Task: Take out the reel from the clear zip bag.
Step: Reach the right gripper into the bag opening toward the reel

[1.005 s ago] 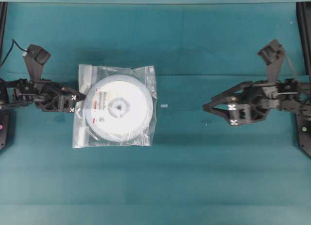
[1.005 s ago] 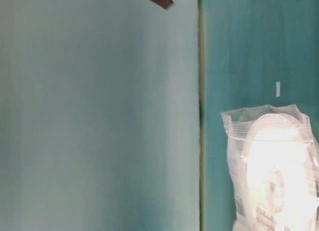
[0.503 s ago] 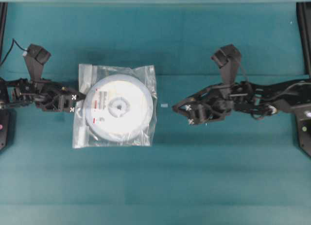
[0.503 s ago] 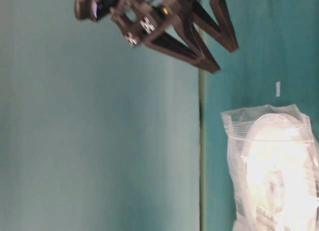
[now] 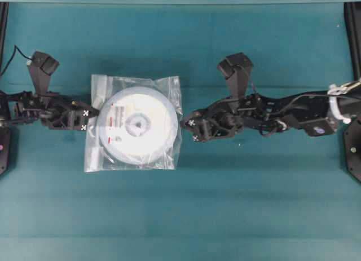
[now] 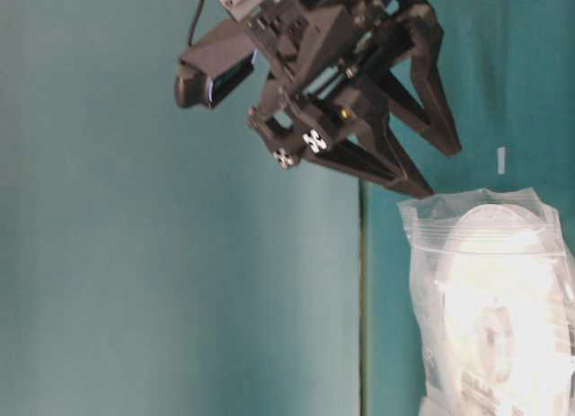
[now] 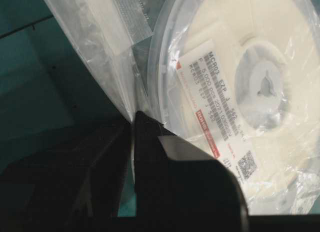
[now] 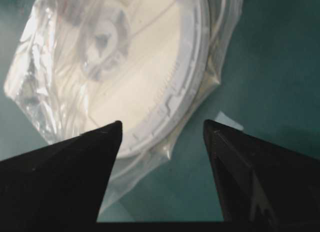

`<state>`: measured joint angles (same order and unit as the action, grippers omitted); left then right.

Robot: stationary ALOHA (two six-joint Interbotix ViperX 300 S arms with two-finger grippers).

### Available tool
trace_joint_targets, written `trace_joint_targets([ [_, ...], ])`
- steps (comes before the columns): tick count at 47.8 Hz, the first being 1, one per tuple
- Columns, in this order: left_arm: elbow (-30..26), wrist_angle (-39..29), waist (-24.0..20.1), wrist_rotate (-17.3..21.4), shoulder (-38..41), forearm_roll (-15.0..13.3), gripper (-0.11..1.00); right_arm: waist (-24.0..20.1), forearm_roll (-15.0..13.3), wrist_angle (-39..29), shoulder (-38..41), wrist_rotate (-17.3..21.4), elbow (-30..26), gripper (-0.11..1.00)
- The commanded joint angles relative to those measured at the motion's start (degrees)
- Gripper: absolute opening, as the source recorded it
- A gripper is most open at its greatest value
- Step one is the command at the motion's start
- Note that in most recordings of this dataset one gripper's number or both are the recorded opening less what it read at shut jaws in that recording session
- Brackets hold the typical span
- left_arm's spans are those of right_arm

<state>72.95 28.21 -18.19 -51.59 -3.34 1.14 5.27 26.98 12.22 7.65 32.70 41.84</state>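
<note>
Fingers (image 7: 150, 157) of left gripper (image 5: 87, 120): pinched on crinkled clear zip bag (image 5: 96, 86) | right gripper (image 5: 189, 131): spread wide, at bag's opposite edge | round flat white reel (image 5: 137, 124): inside bag, left of teal desk (image 5: 225, 204) centre

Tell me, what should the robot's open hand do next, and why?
Probably nudge the right gripper a little farther and close on the near edge of the clear zip bag. Its fingers stand wide at that edge, the left gripper already pinches the opposite side, and the reel sits inside.
</note>
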Motion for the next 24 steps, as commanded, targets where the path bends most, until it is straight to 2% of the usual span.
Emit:
trace_joint_targets([
  [1,-0.09,-0.35,-0.26,0.09,0.26,-0.09,-0.08,0.09,0.18,0.18,0.44,0.53,-1.58,0.83],
  [24,-0.09,-0.35,-0.26,0.09,0.26,-0.09,-0.08,0.26,0.35,-0.88,3.6,1.58,-4.83,0.82],
])
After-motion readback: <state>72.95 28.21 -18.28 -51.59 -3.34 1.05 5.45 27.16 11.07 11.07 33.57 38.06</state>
